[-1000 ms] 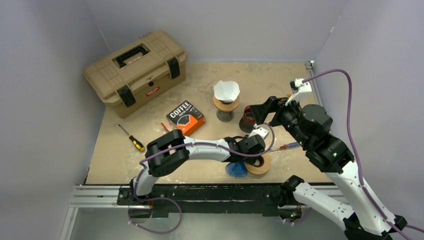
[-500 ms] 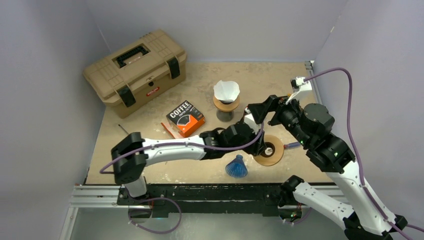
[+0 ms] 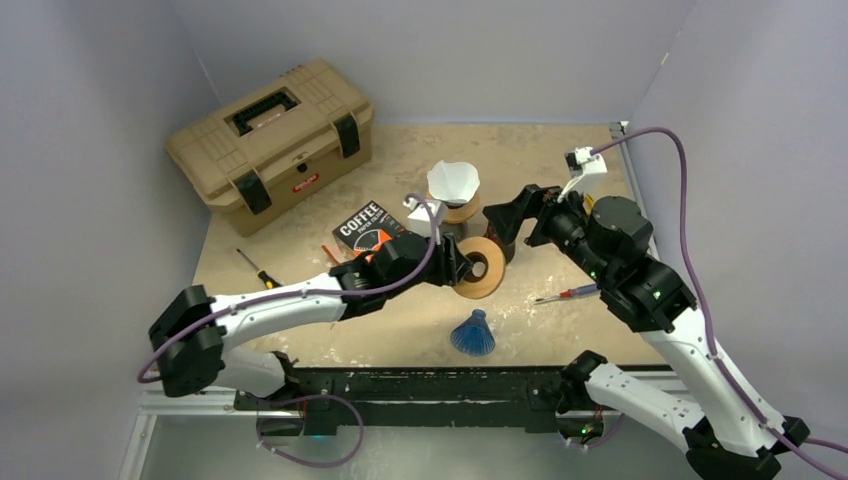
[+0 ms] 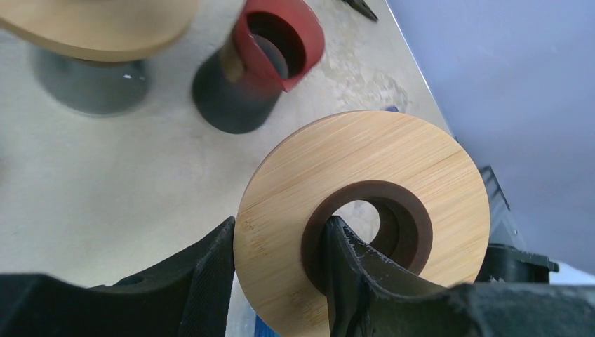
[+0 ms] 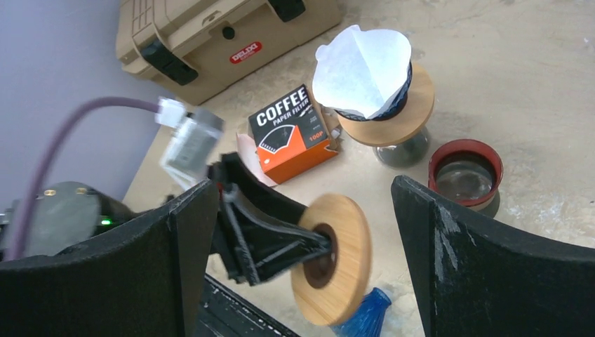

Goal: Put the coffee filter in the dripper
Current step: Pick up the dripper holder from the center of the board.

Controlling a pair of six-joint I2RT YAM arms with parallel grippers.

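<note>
**Grip.** My left gripper (image 4: 281,232) is clamped on a wooden disc (image 4: 393,154). One finger goes through the dark-lined centre hole and the other bears on the outer rim. I judge this hold is chosen because it pinches the ring band, which a flat disc lying on a table would not otherwise offer. The disc hangs on edge above the table (image 3: 560,160), between the filter box (image 5: 291,130) and the red cup (image 5: 465,172).

**Right arm.** My right gripper (image 5: 303,188) is empty, with its fingers spread wide. It faces the disc from the far right. I read this as standing off or ready to receive, and I cannot tell which.

**Task item.** The coffee filter (image 5: 361,70) sits opened as a cone in the dark dripper (image 5: 400,95). The dripper rests on a second wooden collar (image 5: 389,123) on a grey stand, just beside the red cup. From these views the filter looks seated.

**Count.**
- Coffee filters out of the box: one.
- Wooden discs: two, one held and one under the dripper.
- Blue cone (image 3: 473,335): one, point up at the near edge.
- Red cups: one.
- Filter boxes: one.
- Tool box (image 3: 270,140): one.
- Screwdrivers: two, a yellow-handled screwdriver (image 3: 268,280) and a blue-handled screwdriver (image 3: 570,293).
</note>
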